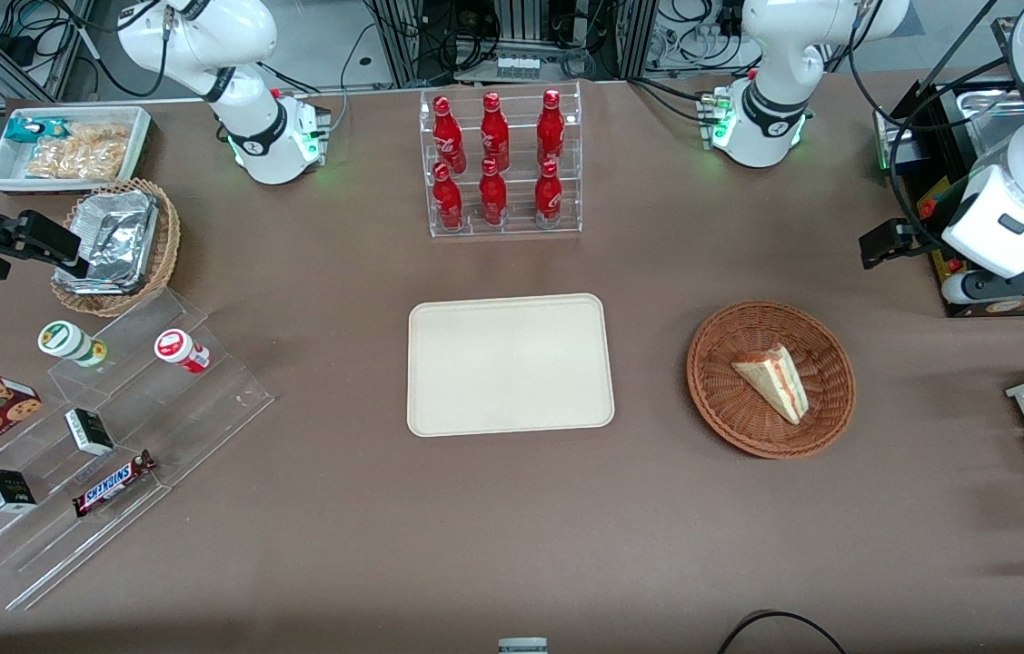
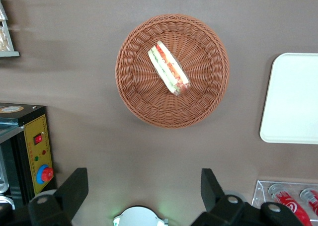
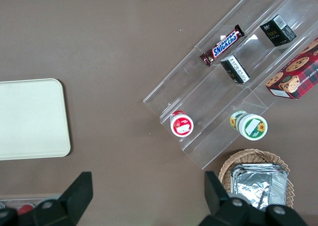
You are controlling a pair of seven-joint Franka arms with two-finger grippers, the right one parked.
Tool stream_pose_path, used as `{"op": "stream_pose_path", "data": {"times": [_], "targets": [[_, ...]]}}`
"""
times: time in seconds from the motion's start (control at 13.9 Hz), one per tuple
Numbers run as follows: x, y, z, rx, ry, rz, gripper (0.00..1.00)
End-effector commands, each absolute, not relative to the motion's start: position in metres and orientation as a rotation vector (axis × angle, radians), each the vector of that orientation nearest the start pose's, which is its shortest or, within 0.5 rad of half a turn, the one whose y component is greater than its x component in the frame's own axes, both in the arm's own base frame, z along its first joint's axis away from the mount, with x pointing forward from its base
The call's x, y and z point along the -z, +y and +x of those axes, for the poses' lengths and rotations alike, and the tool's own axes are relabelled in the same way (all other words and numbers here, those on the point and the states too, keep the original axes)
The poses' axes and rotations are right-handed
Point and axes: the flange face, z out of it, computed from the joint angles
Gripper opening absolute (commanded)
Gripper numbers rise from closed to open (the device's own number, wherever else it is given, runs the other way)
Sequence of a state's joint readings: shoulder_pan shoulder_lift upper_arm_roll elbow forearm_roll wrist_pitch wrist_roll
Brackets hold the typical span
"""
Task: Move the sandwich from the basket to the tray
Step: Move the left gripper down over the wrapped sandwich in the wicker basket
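The little triangular sandwich wedge (image 1: pixel 773 381), pale bread with red, pink and green filling along its cut edge and a clear wrap, was lying flat in the middle of the round reddish-brown wicker basket (image 1: pixel 720 381), touching nothing but the weave. From the wrist camera you could see the same sandwich (image 2: pixel 169 68) sitting diagonally in the basket (image 2: pixel 134 87), with the left arm's gripper (image 2: pixel 144 186) hanging well above the table and off to the side of the basket, not over the sandwich at all. Its two black fingers (image 2: pixel 74 186) were spread wide apart with nothing between them, so it was released and empty. In the front view the gripper itself was visible beside the arm's white wrist near the working arm's end of the table. The flat cream-beige rectangular tray (image 1: pixel 510 363) with rounded corners sat beside the basket, toward the parked arm's end, a clear gap of brown tabletop (image 1: pixel 512 545) between them, nothing on it. Farther from the front camera than the tray stood a clear acrylic rack of red bottles (image 1: pixel 498 163).
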State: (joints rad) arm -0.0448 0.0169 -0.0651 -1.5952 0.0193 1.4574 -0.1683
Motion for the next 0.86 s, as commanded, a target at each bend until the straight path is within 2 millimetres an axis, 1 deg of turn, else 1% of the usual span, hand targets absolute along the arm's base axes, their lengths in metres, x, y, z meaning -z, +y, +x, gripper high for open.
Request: {"op": "stream_pose_path", "data": {"times": [0.0, 0.14, 0.29, 0.43, 0.5, 0.65, 0.72, 0.79], "targets": [[-0.598, -0.053, 0.542, -0.256, -0.017, -3.08, 1.0], [-0.585, -0.053, 0.545, -0.292, -0.033, -3.072, 1.0], [-0.554, -0.053, 0.55, -0.359, -0.037, -3.061, 1.0], [-0.519, -0.053, 0.553, -0.423, -0.038, -3.052, 1.0], [-0.501, -0.053, 0.554, -0.412, -0.036, -3.055, 1.0], [-0.458, -0.054, 0.552, -0.386, -0.03, -3.06, 1.0], [-0.441, -0.054, 0.551, -0.367, -0.027, -3.062, 1.0], [-0.418, -0.055, 0.548, -0.333, -0.023, -3.07, 1.0]]}}
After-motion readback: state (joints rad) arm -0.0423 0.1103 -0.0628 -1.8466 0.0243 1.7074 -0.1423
